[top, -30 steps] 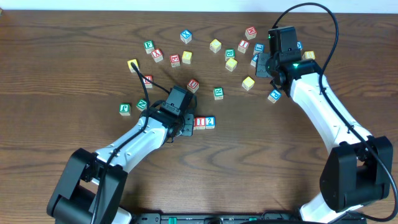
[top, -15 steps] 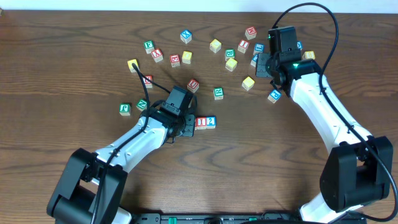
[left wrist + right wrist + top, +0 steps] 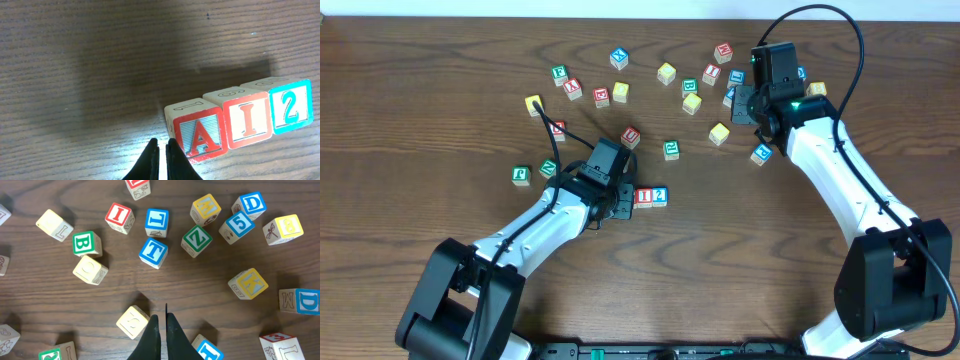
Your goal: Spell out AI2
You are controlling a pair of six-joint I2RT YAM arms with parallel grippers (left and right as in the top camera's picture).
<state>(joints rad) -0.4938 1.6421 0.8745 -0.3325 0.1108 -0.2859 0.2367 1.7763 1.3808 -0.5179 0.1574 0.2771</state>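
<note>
Three blocks stand in a row touching each other: a red A block [image 3: 199, 135], a red I block [image 3: 248, 123] and a blue 2 block [image 3: 290, 107]. In the overhead view the I block [image 3: 641, 196] and 2 block [image 3: 659, 195] show beside my left arm, which covers the A. My left gripper [image 3: 162, 145] is shut and empty, its tips just left of the A block. My right gripper [image 3: 161, 317] is shut and empty, hovering over loose blocks at the back right [image 3: 745, 100].
Several loose letter blocks are scattered across the back of the table, among them a blue T block [image 3: 153, 252], a green B block [image 3: 85, 243], a red I block [image 3: 119, 217] and a plain yellow block [image 3: 133, 322]. A green block [image 3: 521, 175] lies left of my left arm.
</note>
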